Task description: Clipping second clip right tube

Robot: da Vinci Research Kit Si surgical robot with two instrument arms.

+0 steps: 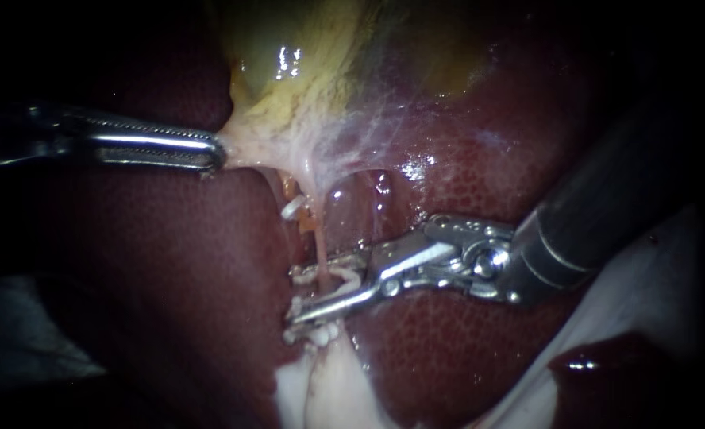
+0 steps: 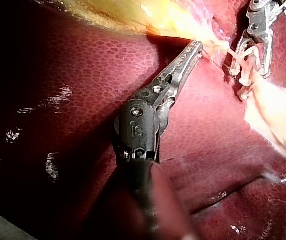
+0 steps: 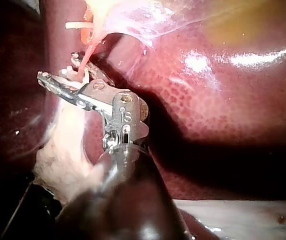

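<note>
A thin pink tube, the right tube (image 1: 318,238), runs down from the pale gallbladder neck (image 1: 289,151) across the liver (image 1: 464,349). My right instrument (image 1: 291,295) comes in from the right. Its jaws stand apart on either side of this tube, with a white clip (image 1: 343,272) held between them. The right wrist view shows the same jaws (image 3: 58,66) astride the tube (image 3: 85,57). Another white clip (image 1: 314,334) sits just below the jaws. My left instrument (image 1: 219,151) is shut on the pale neck tissue and holds it taut to the left, as the left wrist view (image 2: 198,46) also shows.
A second tube to the left bears a white clip (image 1: 293,208). The yellow-green gallbladder (image 1: 321,56) lies above, with filmy membrane (image 1: 384,119) spread over the liver. White fatty tissue (image 1: 329,389) lies below the jaws, and a pale sheet (image 1: 646,270) lies under the right shaft.
</note>
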